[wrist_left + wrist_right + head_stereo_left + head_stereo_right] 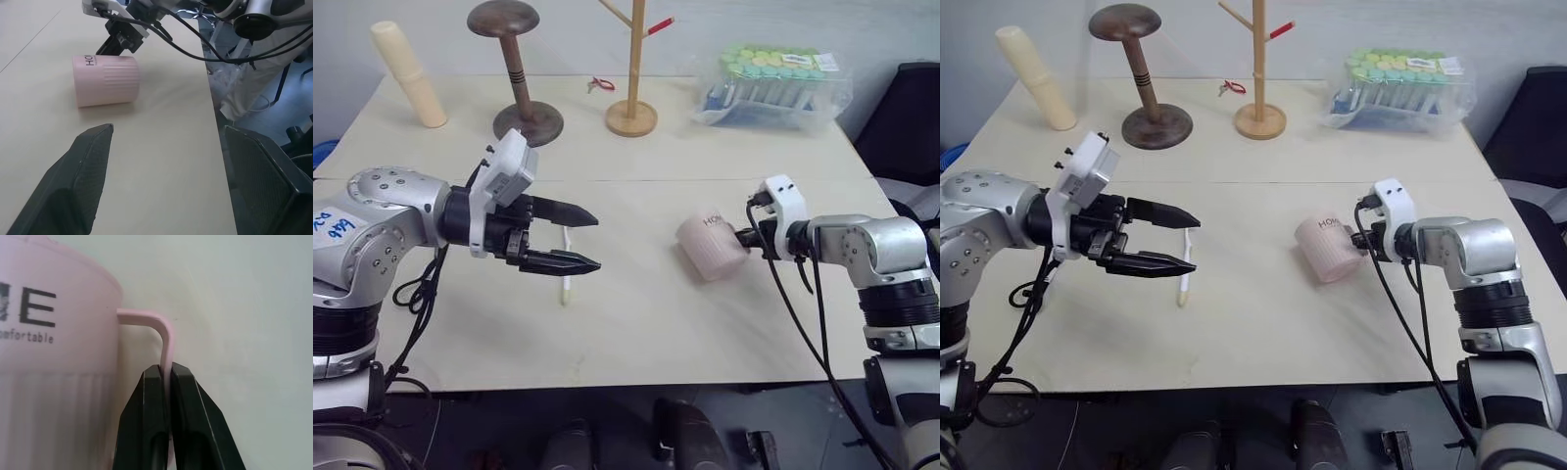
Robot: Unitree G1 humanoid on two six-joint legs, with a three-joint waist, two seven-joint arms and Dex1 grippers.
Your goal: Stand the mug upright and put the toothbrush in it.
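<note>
The pale pink ribbed mug [710,247] lies on its side on the table, right of the middle, with its lettering facing up. My right gripper [166,369] is shut on the mug's thin handle [166,340], which is pinched between the two fingertips. The slim white toothbrush [565,284] lies flat on the table left of the middle. My left gripper [597,242] hovers open well above the toothbrush with nothing between its fingers, pointing toward the mug [105,81]. One finger covers part of the toothbrush.
Along the back of the table stand a cream cylinder [408,73], a dark wooden hat stand [519,88], a pale wooden peg tree [633,98] and a clear box of tubes [773,88]. A black chair [911,117] stands at the right.
</note>
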